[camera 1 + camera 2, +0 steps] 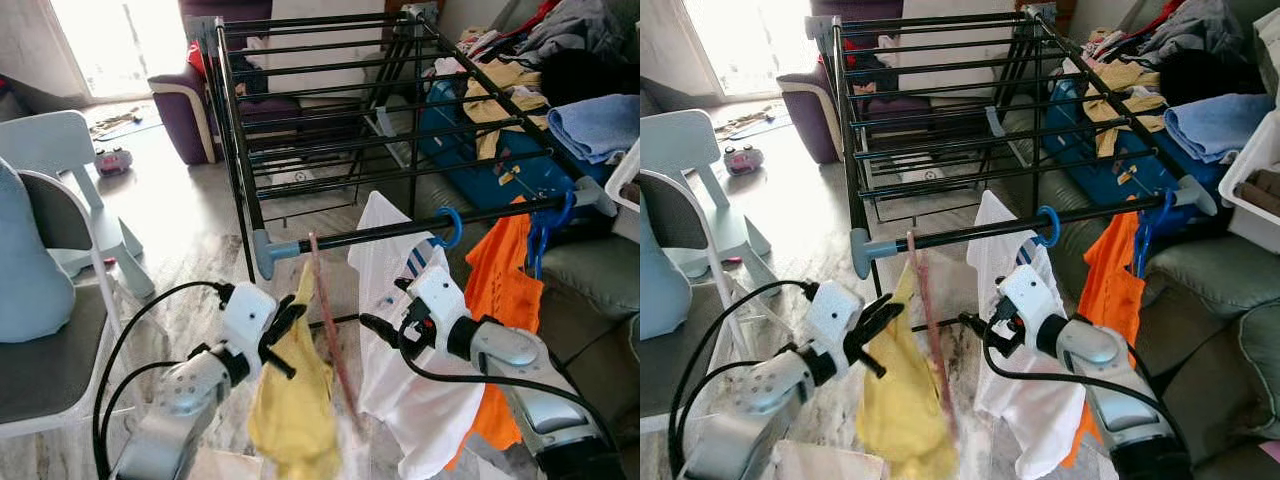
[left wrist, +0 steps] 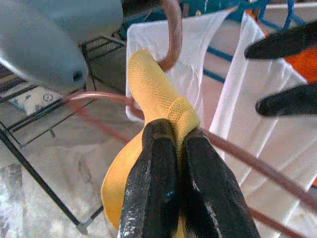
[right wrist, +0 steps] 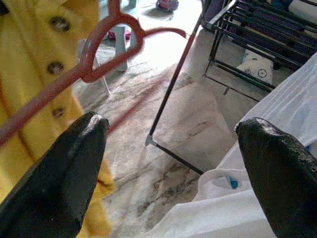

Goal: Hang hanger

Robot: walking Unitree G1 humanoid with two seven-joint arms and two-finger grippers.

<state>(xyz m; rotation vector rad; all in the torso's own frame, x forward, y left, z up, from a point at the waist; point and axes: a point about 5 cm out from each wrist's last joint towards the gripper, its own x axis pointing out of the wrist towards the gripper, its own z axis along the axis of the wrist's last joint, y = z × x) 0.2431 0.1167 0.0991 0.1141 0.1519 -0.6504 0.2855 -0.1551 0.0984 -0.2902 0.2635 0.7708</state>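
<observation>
A yellow garment hangs from my left gripper beside a pink hanger, just below the front rail of the black drying rack. My left gripper is shut on the garment's collar; the left wrist view shows the fingers pinching yellow cloth under the hanger's hook. My right gripper stands open to the right of the hanger, apart from it, in front of a white shirt. In the right wrist view the hook and buttoned yellow cloth lie ahead of the spread fingertips.
The white shirt and an orange shirt hang from blue hangers on the same rail. A white chair stands at the left. A sofa piled with clothes and a white basket crowd the right. A purple armchair sits behind the rack.
</observation>
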